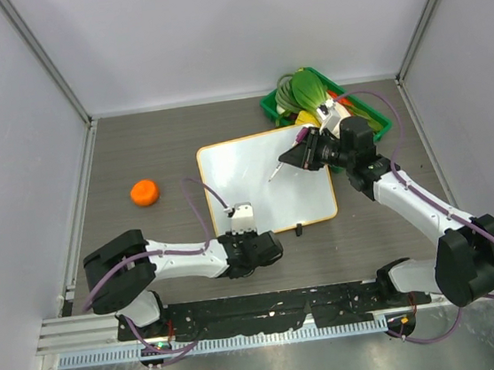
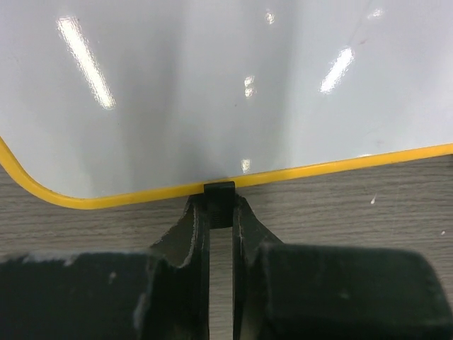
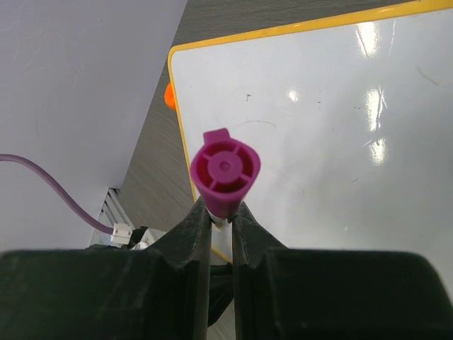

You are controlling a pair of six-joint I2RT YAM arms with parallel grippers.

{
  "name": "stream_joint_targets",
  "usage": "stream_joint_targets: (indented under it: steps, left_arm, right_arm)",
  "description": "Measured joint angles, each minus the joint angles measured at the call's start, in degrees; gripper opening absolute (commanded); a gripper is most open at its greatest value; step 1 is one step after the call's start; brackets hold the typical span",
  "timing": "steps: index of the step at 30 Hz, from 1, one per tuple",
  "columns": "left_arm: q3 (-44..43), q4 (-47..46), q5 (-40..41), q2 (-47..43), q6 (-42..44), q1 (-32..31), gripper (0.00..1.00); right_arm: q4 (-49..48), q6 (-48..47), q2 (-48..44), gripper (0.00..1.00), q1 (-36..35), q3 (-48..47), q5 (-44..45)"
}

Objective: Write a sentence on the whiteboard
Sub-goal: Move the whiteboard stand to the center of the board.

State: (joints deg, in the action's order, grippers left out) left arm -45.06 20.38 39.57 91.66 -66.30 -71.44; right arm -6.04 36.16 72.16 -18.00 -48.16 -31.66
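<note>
**Enclosure.** Plain white walls (image 1: 238,25) close the cell at 9, 12 and 3 o'clock, w/ metal posts in the far corners.

**Surface.** Table (image 1: 135,144) is dark grey-brown wood grain, matte. A metal rail (image 1: 245,326) runs along the 6 o'clock edge and carries both arm bases.

**Whiteboard.** The whiteboard (image 1: 245,172) lies flat at table centre, rotated slightly counter-clockwise. It has a yellow frame and rounded corners, and its glossy white face shows glare streaks in both wrist views.

**Arms.** Left arm (image 1: 184,256) reaches in from 8 o'clock to the board's 6 o'clock edge. Right arm (image 1: 409,198) reaches in from 4 o'clock to the board's 2 o'clock corner.

**Basket.** Green basket (image 1: 270,109) sits at approx. 1 o'clock of the board, touching or just beside its far corner, and holds green and yellow produce.

**Orange.** The orange (image 1: 144,192) sits at 9 o'clock of the board, well apart from it.

**Marker.** The marker (image 3: 225,173) has a purple end cap facing the wrist cam. Its tip points toward 8 o'clock over the board face; contact can't be told.

**Clips.** One black clip (image 2: 219,200) sits on the 6 o'clock frame edge. A 2nd clip (image 1: 298,229) is on the same edge, toward 3 o'clock.

**Grippers.**
- Left gripper (image 2: 221,210): fingers pinched nearly together on the black clip, low on the table.
- Right gripper (image 3: 221,212): fingers clamped tight on the marker barrel.
</note>
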Motion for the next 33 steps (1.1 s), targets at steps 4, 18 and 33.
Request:
stream_joint_targets:
  steps: [4, 18, 33]
  left_arm:
    - [-0.9, 2.0, -0.8, 0.1, -3.1, -1.8, 0.00]
    - [-3.1, 6.6, -2.9, 0.8, -9.7, -6.2, 0.61]
    - [-3.9, 12.3, -12.7, -6.3, -1.6, -9.4, 1.00]
  right_arm:
    - [0.0, 0.0, 0.0, 0.01, 0.0, 0.0, -0.1]
    - [-1.2, 0.6, 0.0, 0.01, 0.0, 0.1, -0.6]
    - [0.1, -0.3, -3.8, 0.01, 0.0, 1.0, -0.1]
